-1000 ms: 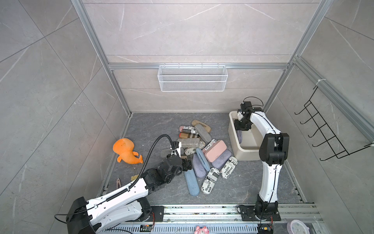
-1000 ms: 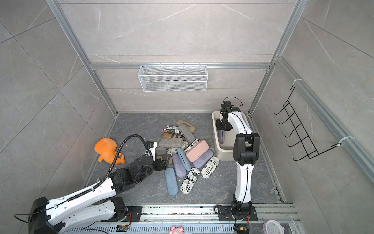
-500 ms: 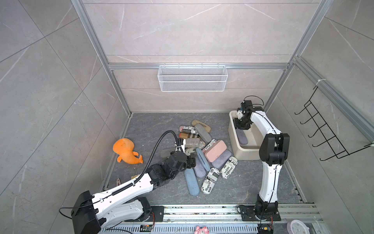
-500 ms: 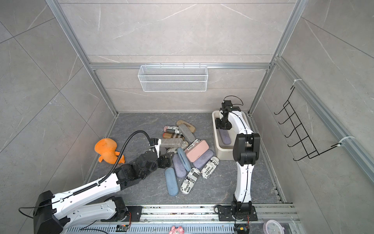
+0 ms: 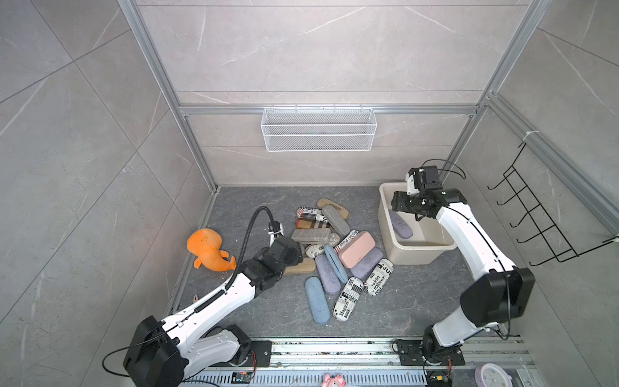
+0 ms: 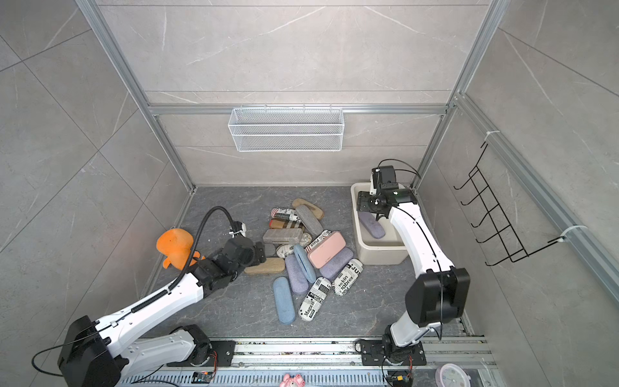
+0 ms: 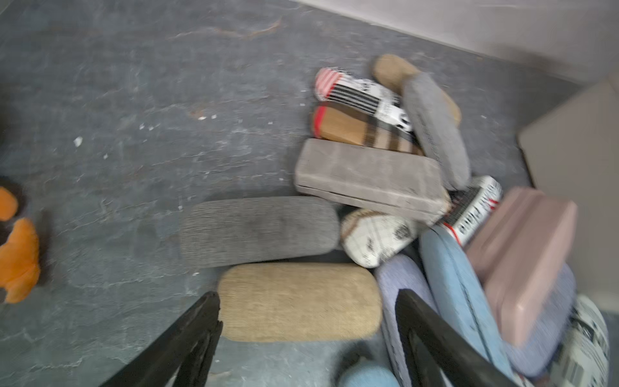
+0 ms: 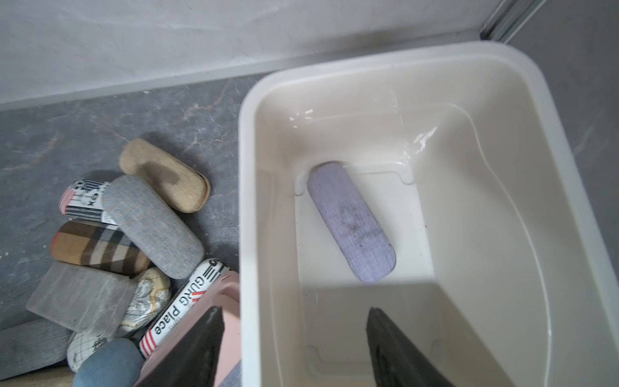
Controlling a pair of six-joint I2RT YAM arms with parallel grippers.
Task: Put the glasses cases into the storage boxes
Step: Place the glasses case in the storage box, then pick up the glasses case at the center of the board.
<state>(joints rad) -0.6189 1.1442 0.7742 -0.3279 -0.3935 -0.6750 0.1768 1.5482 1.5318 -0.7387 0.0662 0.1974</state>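
I see right gripper (image 8: 291,348) open, empty over cream tub (image 8: 552,187) at far right — lilac case (image 8: 351,224) lies inside. Left gripper (image 7: 308,335) open, well above tan case (image 7: 298,301) at left edge of pile.

A: Take the cream storage tub (image 6: 378,257) as the mark. What's in it?

B: One lilac glasses case (image 6: 371,225), lying aslant on its floor. The right gripper (image 6: 363,205) hangs over the tub's far end, above that case and holding nothing.

A: And outside it?

B: A heap of cases just beside its near corner: a pink case (image 6: 326,250) closest, a newspaper-print case (image 6: 347,276) by the tub's front wall, a blue case (image 6: 283,301) farther off.

A: The left arm?

B: Well away from the tub, its gripper (image 6: 259,252) sits over a tan case (image 6: 265,266); it isn't touching it. An orange plush toy (image 6: 175,247) lies beyond.
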